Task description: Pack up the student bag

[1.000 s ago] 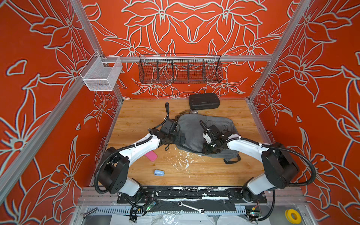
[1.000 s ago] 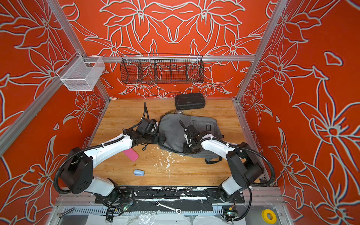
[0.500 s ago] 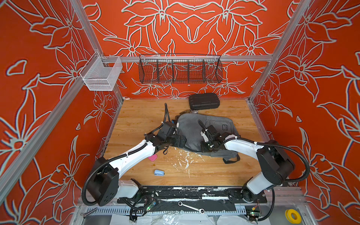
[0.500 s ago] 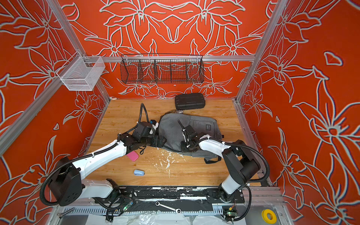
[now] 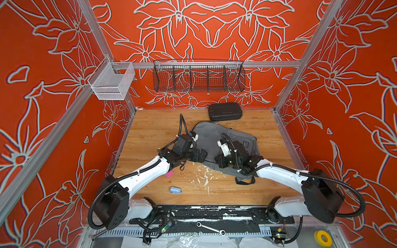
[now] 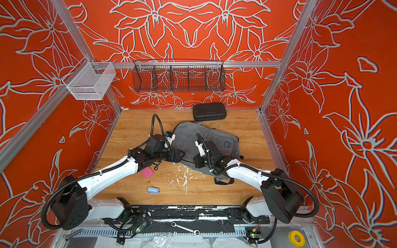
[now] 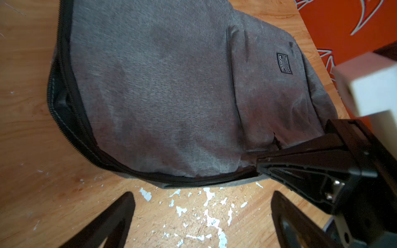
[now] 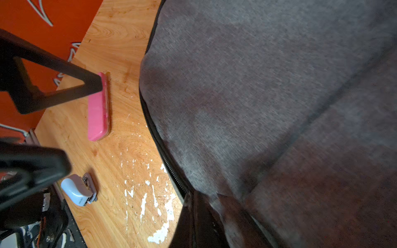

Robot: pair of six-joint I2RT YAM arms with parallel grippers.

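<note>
The right gripper (image 7: 258, 166) is clamped on the zipper edge of the grey student bag (image 7: 171, 85), which lies flat just ahead of the left gripper (image 7: 202, 199), jaws wide apart. Beyond the bag sits a black ribbed case (image 5: 225, 111).

Grey heathered fabric backpack (image 5: 214, 139) lies flat mid wooden table (image 5: 150, 128). Black ribbed hard plastic case (image 5: 225, 111) is at its 12 o'clock, just beside it, near the back wall. Pink flat rectangular block (image 5: 168, 174) is at backpack's 8 o'clock. Small light-blue stapler (image 5: 175, 190) is at 7 o'clock, further out. Left gripper (image 5: 202, 155) is at backpack's 9 o'clock edge, right gripper (image 5: 219, 162) on its 7 o'clock edge. Black wire basket (image 5: 198, 76) hangs above the case.
</note>
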